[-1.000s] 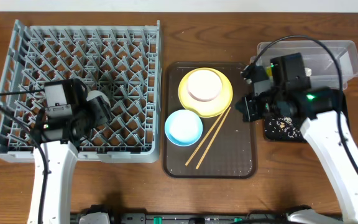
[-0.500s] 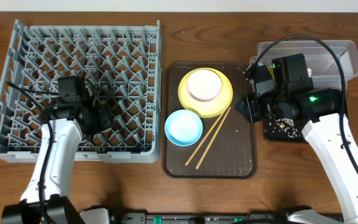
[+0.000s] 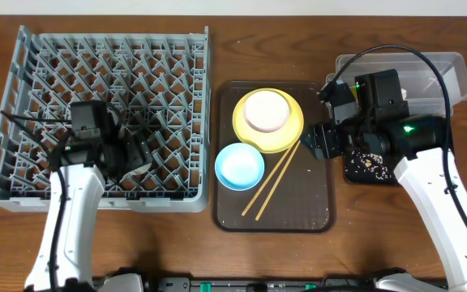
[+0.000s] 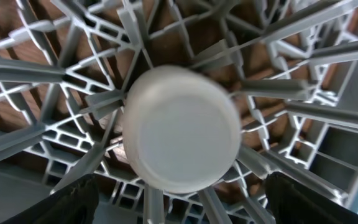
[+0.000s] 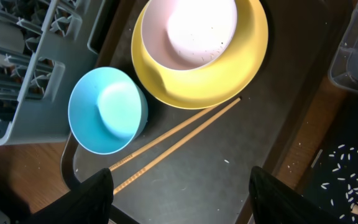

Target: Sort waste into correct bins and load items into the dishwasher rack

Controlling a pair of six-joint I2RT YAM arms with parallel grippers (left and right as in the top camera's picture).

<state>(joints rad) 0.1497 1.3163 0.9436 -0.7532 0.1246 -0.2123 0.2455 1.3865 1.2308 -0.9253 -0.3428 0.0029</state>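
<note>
**Spotter:** Overhead first. Where are your hands?

**Caller:** Your left gripper point(image 3: 136, 154) is down inside the rack point(image 3: 112, 57), lower middle of that big grey crate at frame left. A sliver of the white cup point(image 3: 142, 167) shows just beside it. Your right gripper point(image 3: 321, 139) hangs at the right edge of the brown tray point(image 3: 306, 203), centre frame.

**Spotter:** Count it for me.

**Caller:** One yellow plate point(image 3: 292, 130) with one pink bowl point(image 3: 266, 111) sitting on it. One blue bowl point(image 3: 239, 165) and two chopsticks point(image 3: 272, 178) lie side by side. There are two bins at right. The clear tub point(image 3: 428, 65) is at the upper right and the black bin point(image 3: 351, 177) sits below it, with rice point(image 3: 371, 162) scattered in it. I can't make out a wrapper.

**Spotter:** Left wrist?

**Caller:** The cup is upside down on the pegs, dead centre. Your jaws stand wide in the bottom corners, touching nothing, so they're open and the cup rests free.

**Spotter:** Right wrist?

**Caller:** Jaws are spread in the bottom corners with nothing between them. The blue bowl is at left, the plate and pink bowl are up top, and the chopsticks run across the middle.

**Spotter:** Which step?

**Caller:** I'd say the cup is loaded. Lift your left hand straight up, clear of the pegs. Your right looks set for the next dish. The chopsticks lie flat, so they'd call for a low, careful pinch.
</note>
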